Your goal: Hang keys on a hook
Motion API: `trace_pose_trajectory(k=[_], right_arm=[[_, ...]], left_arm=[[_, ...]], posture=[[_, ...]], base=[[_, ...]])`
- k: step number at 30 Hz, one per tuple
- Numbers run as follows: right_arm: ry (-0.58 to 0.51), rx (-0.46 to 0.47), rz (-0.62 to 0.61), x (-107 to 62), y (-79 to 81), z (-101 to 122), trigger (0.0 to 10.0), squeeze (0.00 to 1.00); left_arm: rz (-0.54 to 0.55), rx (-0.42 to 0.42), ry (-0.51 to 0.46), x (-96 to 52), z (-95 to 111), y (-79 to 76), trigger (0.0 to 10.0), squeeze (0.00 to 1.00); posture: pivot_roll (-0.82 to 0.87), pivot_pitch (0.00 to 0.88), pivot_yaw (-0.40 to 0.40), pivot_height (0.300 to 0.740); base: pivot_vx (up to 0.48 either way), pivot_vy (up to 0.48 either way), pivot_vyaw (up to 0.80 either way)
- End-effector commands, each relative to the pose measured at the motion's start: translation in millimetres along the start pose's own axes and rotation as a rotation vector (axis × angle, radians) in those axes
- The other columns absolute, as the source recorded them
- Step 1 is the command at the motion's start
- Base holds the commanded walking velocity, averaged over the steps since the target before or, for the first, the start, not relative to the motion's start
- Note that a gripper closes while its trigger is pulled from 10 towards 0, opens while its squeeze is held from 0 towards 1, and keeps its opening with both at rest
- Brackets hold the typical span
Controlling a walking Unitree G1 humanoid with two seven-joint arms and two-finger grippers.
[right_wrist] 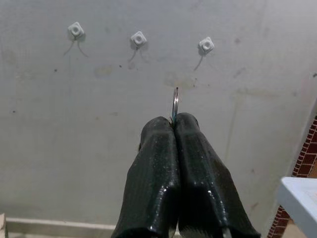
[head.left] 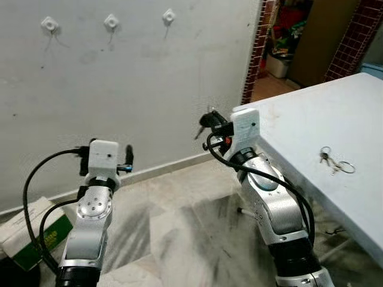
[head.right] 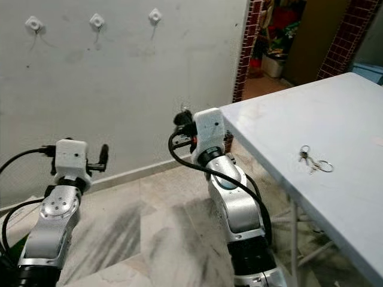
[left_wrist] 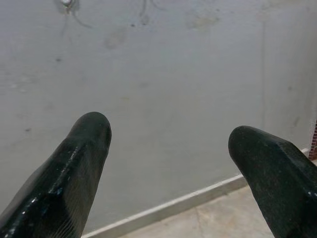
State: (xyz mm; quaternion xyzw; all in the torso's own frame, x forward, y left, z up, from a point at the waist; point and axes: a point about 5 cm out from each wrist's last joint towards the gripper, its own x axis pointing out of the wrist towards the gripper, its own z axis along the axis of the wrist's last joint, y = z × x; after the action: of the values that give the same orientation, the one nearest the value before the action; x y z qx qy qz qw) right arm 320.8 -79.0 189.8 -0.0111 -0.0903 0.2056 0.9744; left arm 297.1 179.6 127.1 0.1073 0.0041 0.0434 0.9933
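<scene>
**Right gripper holds a key ring short of the hooks**

Here, in the left eye view, I see both arms raised toward the grey wall [head.left: 137,89]. Three white hooks [head.left: 111,23] sit in a row high on it. My right gripper [head.left: 202,127] points at the wall with something thin hanging under its tip, well below the hooks. The left gripper [head.left: 128,156] hovers lower, near the skirting. A white table [head.left: 311,119] stands on my right, and a second bunch of keys [head.left: 336,161] lies on its top, away from either gripper. A green and white box [head.left: 33,230] sits on the floor by the left arm.

The right eye view gives me the same layout, with the table keys [head.right: 314,161] flat on the surface.

In the left wrist view, the two black fingers [left_wrist: 74,173] are spread wide apart with nothing between them, bare wall ahead.

In the right wrist view, the fingers [right_wrist: 158,173] are pressed together, pinching a metal key ring [right_wrist: 176,104] that stands up edge-on from their tips. The three hooks are higher on the wall, apart from the ring.
</scene>
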Motion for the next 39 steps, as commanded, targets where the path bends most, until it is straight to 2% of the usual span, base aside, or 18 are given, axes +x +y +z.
trace_pose_trajectory(k=[1,9,14,24,39], right_arm=[[0.009,-0.006,-0.021,-2.2,-6.8,-1.9,10.0,0.0],[0.008,-0.015,-0.019,-2.3,-6.6,-2.1,10.0,0.0],[0.008,-0.016,-0.017,-2.4,-6.4,-2.5,10.0,0.0],[0.009,-0.025,-0.007,-2.4,-4.8,-3.4,10.0,0.0],[0.014,-0.027,0.003,-2.9,-2.9,-4.7,10.0,0.0]], left_arm=[[-0.027,-0.023,-0.033,0.7,6.4,-5.0,10.0,0.0],[-0.043,-0.086,-0.049,-0.2,7.7,-1.9,10.0,0.0],[-0.047,-0.088,-0.051,-0.1,7.7,-2.1,10.0,0.0],[-0.07,-0.109,-0.046,-1.6,6.5,-5.0,10.0,0.0],[-0.08,-0.115,-0.038,-2.1,5.3,-6.4,10.0,0.0]], posture=[[0.07,0.0,0.004,0.74],[0.07,0.0,0.005,0.74],[0.08,0.0,0.005,0.74],[0.07,0.0,0.005,0.74],[0.07,0.0,0.006,0.74]], base=[[0.0,0.0,0.0],[0.034,0.0,0.0],[0.307,0.0,0.0],[0.345,0.0,0.0],[0.48,0.0,0.0]])
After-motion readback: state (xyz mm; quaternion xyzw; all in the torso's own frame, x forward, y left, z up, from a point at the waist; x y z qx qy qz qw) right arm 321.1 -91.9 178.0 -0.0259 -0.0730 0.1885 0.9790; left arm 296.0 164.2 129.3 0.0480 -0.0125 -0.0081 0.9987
